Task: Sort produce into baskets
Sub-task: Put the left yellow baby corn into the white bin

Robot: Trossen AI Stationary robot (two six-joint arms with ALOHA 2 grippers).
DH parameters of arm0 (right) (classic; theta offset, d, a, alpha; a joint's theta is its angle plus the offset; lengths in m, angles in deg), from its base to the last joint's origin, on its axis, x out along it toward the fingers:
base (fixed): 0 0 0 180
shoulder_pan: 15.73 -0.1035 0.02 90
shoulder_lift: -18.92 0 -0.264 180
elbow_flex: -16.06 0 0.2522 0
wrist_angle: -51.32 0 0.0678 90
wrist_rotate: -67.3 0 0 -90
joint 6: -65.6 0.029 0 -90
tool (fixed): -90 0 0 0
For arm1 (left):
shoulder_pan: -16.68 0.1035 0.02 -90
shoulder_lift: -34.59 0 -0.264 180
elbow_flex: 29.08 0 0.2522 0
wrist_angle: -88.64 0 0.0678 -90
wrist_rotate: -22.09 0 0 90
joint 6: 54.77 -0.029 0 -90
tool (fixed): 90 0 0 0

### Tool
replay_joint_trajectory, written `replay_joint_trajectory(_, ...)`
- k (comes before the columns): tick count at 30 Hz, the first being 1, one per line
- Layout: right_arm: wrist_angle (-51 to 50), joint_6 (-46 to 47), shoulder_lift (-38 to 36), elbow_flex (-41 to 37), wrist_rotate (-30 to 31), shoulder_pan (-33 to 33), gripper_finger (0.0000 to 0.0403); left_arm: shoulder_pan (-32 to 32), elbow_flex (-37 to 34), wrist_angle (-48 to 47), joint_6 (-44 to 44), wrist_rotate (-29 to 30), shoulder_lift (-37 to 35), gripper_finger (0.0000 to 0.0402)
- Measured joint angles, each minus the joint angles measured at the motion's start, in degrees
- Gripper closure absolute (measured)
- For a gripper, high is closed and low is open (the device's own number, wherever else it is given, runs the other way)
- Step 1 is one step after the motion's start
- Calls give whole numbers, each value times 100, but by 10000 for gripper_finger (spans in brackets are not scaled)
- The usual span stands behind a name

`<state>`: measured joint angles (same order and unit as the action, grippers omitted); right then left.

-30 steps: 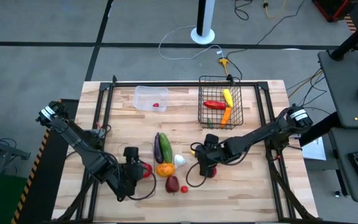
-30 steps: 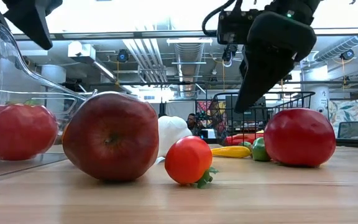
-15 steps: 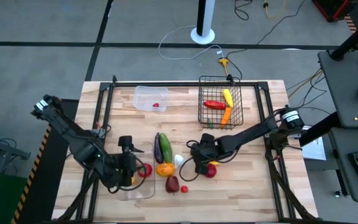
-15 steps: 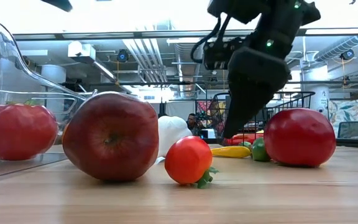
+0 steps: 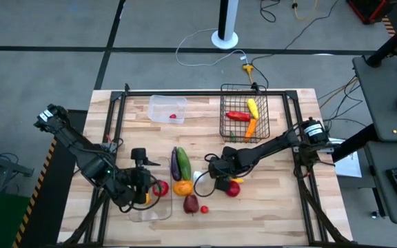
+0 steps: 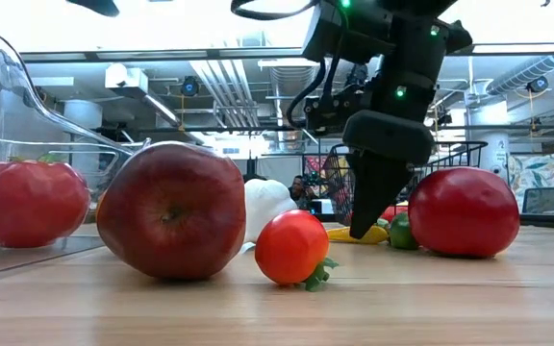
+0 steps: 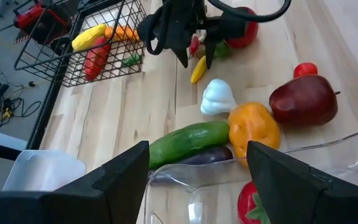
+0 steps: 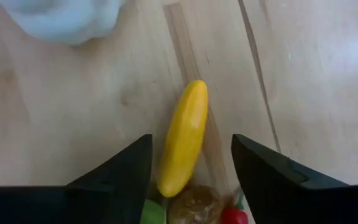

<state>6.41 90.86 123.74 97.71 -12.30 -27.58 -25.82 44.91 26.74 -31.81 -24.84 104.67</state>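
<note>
1. Since a second ago, the right gripper (image 5: 216, 180) has stayed beside the glossy round red tomato (image 5: 233, 189) and dropped low; its fingers (image 8: 120, 180) stand apart either side of a smooth yellow elongated pepper (image 8: 184, 137) lying on the pale wooden plank table (image 5: 281, 207), not gripping it.
2. Left gripper (image 5: 143, 180) hangs over the long clear rectangular plastic tray (image 5: 150, 212), fingers (image 7: 114, 186) wide open and empty; a red tomato (image 5: 160, 188) lies inside the tray.
3. Tall black wire-mesh basket (image 5: 244, 114) holds a red pepper (image 5: 238, 116), a yellow pepper (image 5: 253, 107) and an orange carrot (image 5: 251, 128).
4. Small clear squarish plastic tub (image 5: 166, 108) contains one small red piece (image 5: 174, 116).
5. Loose on the table: a purple eggplant (image 5: 175, 164), a green cucumber (image 5: 184, 162), a lumpy orange pepper (image 5: 183, 187), a dark red apple-shaped fruit (image 5: 191, 203) and a small cherry tomato (image 5: 204, 209).
</note>
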Motion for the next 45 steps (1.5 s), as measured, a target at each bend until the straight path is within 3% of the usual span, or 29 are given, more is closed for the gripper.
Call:
replay_joint_trajectory(19,1,-163,-14,9,-344,101,381,73,-778,1043,-60,-7,-71,151)
replay_joint_trajectory(24,-27,-422,-249,236,-550,101,383,304,-779,1553,-1043,-185,-258,151)
replay_joint_trajectory(31,140,-850,-983,398,-389,99,383,1202,-949,2779,-2604,-1574,-916,151)
replay_joint_trajectory(35,1020,-1336,-1422,298,-14,101,383,1729,-1569,4041,-2746,-2312,-1167,151)
replay_joint_trajectory(41,2609,-2557,-1541,259,-169,99,383,2055,-2508,6034,-2803,-2412,-1127,151)
replay_joint_trajectory(45,3193,-3058,-1532,271,-490,99,383,2058,-2711,6760,-2829,-2422,-1037,151)
